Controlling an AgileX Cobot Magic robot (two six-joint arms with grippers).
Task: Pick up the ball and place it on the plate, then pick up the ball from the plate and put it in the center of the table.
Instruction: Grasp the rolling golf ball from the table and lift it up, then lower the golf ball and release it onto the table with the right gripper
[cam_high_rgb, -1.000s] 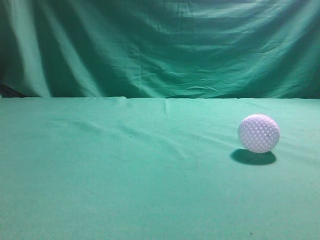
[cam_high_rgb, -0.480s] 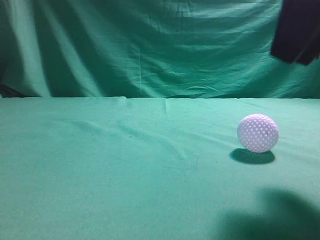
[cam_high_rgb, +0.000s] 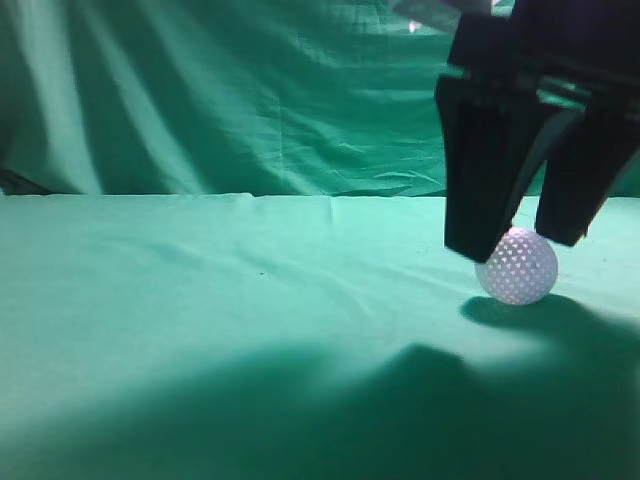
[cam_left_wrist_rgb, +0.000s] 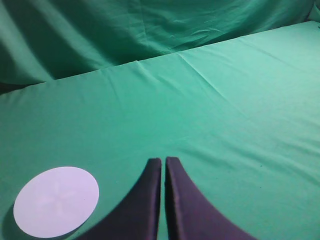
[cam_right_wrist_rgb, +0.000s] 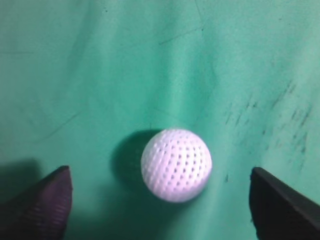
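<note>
Ball (cam_high_rgb: 517, 266) sits on the table (cam_high_rgb: 200, 300), right side of the exterior view, not lifted, its shadow directly under it. In the right wrist view the ball (cam_right_wrist_rgb: 176, 165) lies between the two fingertips with clear cloth showing on both sides, so no contact.

Right gripper (cam_high_rgb: 520, 245) hangs just above the ball, jaws spread wide, straddling it. From the exterior view one finger overlaps the ball's upper left edge; whether it touches there is hard to tell, but the wrist view says apart.

Left gripper (cam_left_wrist_rgb: 163, 162) is elsewhere, over bare cloth, jaws pressed together and holding nothing. Plate (cam_left_wrist_rgb: 56, 201), a flat white disc, lies just left of it on the table, with nothing on it.

Progress: very early. First pick is not made; the ball is ungrasped. Left to do: lower and close on the ball, carry it to the plate, release, re-grasp from the plate, set it at table center. Green cloth backdrop (cam_high_rgb: 250, 90) behind.
</note>
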